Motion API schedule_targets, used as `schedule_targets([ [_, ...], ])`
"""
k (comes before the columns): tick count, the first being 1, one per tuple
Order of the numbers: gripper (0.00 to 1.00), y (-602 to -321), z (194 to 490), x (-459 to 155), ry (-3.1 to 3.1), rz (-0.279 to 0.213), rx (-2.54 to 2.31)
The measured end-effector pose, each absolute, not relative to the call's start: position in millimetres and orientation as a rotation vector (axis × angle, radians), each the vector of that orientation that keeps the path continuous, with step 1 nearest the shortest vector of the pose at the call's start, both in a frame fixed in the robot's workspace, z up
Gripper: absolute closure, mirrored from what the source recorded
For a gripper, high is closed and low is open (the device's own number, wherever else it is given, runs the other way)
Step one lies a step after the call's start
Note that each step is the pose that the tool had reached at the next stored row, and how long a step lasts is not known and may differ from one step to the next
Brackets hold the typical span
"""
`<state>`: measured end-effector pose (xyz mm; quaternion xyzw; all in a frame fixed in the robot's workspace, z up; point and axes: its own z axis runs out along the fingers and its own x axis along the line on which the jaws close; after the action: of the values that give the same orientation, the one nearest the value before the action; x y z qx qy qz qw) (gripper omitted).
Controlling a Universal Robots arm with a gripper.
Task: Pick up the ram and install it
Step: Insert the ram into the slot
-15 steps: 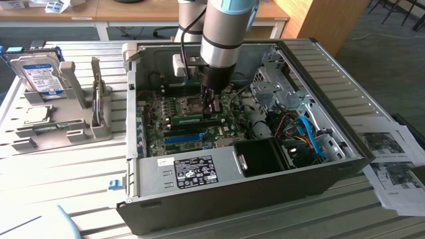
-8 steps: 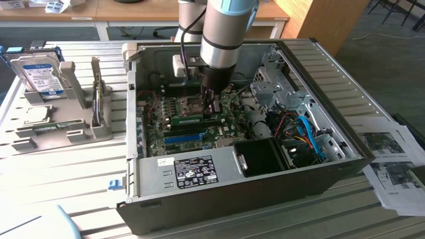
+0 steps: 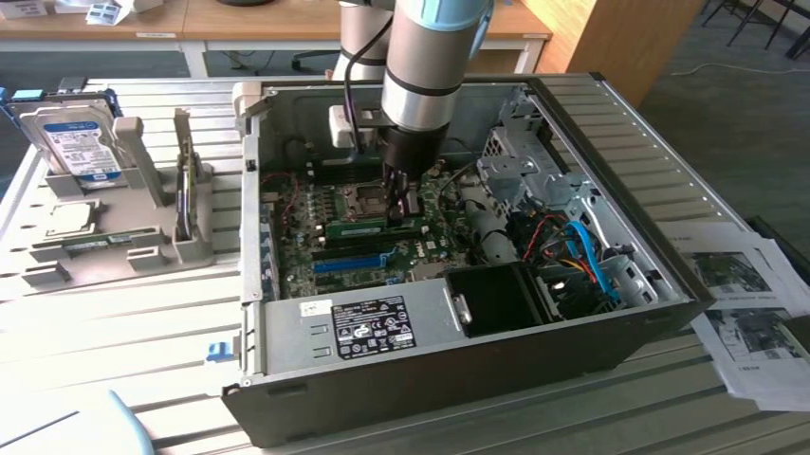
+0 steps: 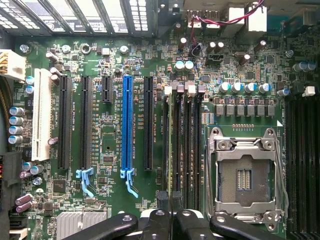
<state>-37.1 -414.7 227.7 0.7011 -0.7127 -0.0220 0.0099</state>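
The ram, a green stick with a white label, stands on edge in a memory slot on the motherboard inside the open computer case. My gripper reaches down into the case at the end of the ram nearer the exterior view's right. In the wrist view the gripper has its two black fingers pressed close together, shut, at one end of the row of black memory slots. Whether the tips pinch the ram or only rest on it does not show.
The empty processor socket lies beside the memory slots, and the blue slot on their other side. A rack at the exterior view's left holds a hard drive, a silver chip and another green stick. Papers lie at the right.
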Motion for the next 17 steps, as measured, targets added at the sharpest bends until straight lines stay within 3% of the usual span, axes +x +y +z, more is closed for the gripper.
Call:
schedule_targets([
  [17,0.89,-414.7,227.7,-36.8,-2.213,-0.068,2.200],
])
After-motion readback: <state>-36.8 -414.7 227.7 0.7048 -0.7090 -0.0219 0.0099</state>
